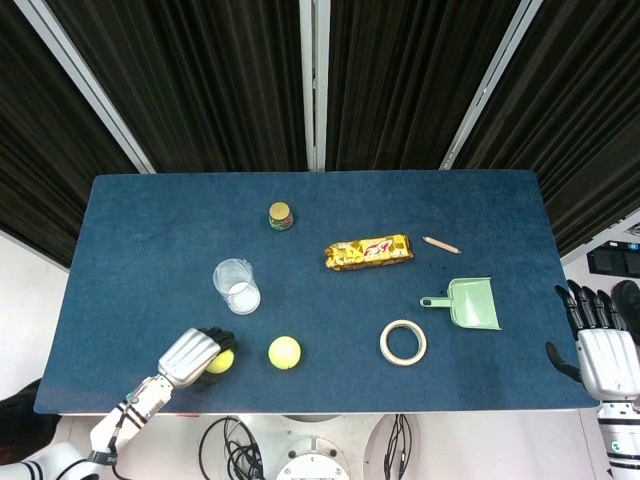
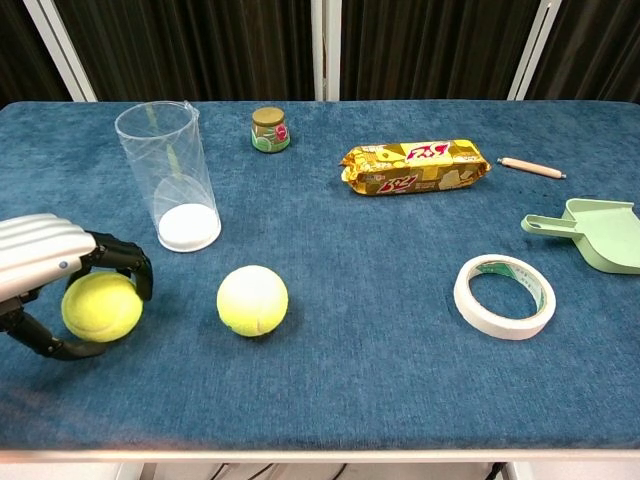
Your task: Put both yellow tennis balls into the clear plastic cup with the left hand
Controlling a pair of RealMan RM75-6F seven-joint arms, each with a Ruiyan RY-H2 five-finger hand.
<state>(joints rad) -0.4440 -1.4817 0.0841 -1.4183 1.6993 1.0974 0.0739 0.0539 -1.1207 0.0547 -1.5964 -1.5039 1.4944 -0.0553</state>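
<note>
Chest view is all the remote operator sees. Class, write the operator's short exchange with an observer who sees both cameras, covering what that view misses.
Operator: I see the left robot hand curled around a tennis ball. Where is the right one?
Observer: In the head view, the right robot hand sits past the right edge of the table, fingers apart, holding nothing.
Operator: My green dustpan is cut off. Is anything in it?
Observer: No. The head view shows it whole and empty.

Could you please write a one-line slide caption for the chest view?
Left hand closes around one tennis ball beside the clear plastic cup.
</note>
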